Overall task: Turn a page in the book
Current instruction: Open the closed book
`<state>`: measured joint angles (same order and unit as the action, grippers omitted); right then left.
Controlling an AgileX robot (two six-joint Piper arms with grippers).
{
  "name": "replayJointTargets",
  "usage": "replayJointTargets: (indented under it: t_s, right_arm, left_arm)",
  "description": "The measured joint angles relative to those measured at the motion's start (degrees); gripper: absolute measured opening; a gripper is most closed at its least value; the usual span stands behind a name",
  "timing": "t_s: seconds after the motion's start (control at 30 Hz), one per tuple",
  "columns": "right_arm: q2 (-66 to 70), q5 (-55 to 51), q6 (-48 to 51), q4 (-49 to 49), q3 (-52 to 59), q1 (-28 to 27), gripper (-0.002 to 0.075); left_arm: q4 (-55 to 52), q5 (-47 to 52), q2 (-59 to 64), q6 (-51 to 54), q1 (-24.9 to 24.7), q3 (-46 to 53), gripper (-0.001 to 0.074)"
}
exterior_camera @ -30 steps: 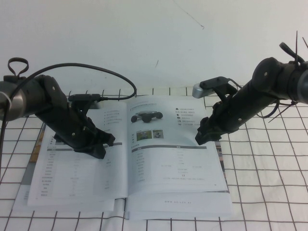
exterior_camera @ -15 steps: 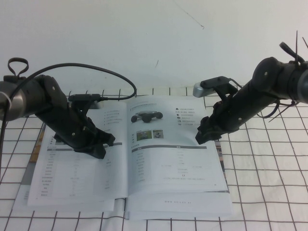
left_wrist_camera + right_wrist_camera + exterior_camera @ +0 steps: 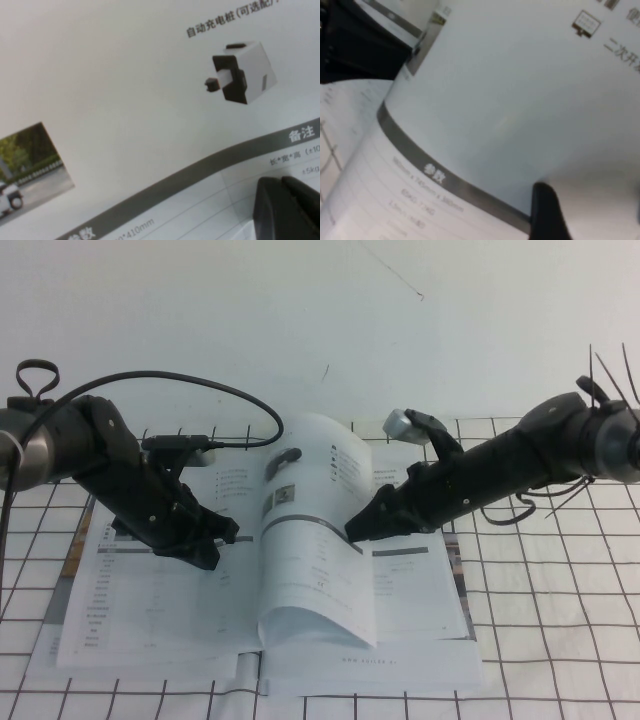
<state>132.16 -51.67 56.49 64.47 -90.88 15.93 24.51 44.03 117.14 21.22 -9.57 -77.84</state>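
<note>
The book [image 3: 150, 610] lies open on the checked cloth. The page [image 3: 320, 570] stands lifted and bowed over the spine, with its black vehicle picture and grey bar facing left. My right gripper [image 3: 358, 528] is at the page's raised right edge, touching it. In the right wrist view, its fingers [image 3: 547, 215] stand apart against the page [image 3: 495, 100]. My left gripper [image 3: 210, 545] is shut and presses its tips down on the book's left-hand page. They also show in the left wrist view [image 3: 287, 210], beside a grey bar.
A white cloth with a black grid [image 3: 560, 620] covers the table under and around the book. The white wall [image 3: 320, 320] stands behind. The left arm's black cable [image 3: 200, 380] loops above the book's far edge.
My right gripper has moved left towards the spine. The page, flat before, has risen and curled over with it. The left arm has not moved.
</note>
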Motion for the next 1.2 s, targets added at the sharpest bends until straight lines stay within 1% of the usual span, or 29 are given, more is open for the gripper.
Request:
replayJointTargets:
  t_s: [0.27, 0.37, 0.57, 0.77, 1.0, 1.2]
  right_arm:
    - [2.7, -5.6, 10.0, 14.6, 0.2, 0.3, 0.0386]
    - [2.9, -6.7, 11.2, 17.1, 0.3, 0.6, 0.0386]
    - [2.9, -8.3, 13.8, 18.8, 0.3, 1.2, 0.0386]
    - [2.9, -10.4, 15.9, 20.6, -0.8, 3.1, 0.0386]
    - [2.9, -13.6, 15.7, 20.8, -6.3, 4.6, 0.0386]
    - [2.9, -15.0, 13.0, 18.8, -10.6, 4.7, 0.0386]
  left_arm:
    - [0.0, 0.0, 0.0, 0.0, 0.0, 0.0, -0.0002]
    - [0.0, 0.0, 0.0, 0.0, 0.0, 0.0, -0.0002]
    - [0.2, 0.1, 0.0, 0.1, 0.1, 0.0, -0.0002]
    - [0.5, 0.3, 0.0, 0.2, 0.2, 0.0, -0.0002]
    - [1.1, 0.6, 0.0, 0.4, 0.4, 0.0, -0.0002]
    - [0.3, 1.0, -0.8, 0.4, 0.4, -0.3, -0.0002]
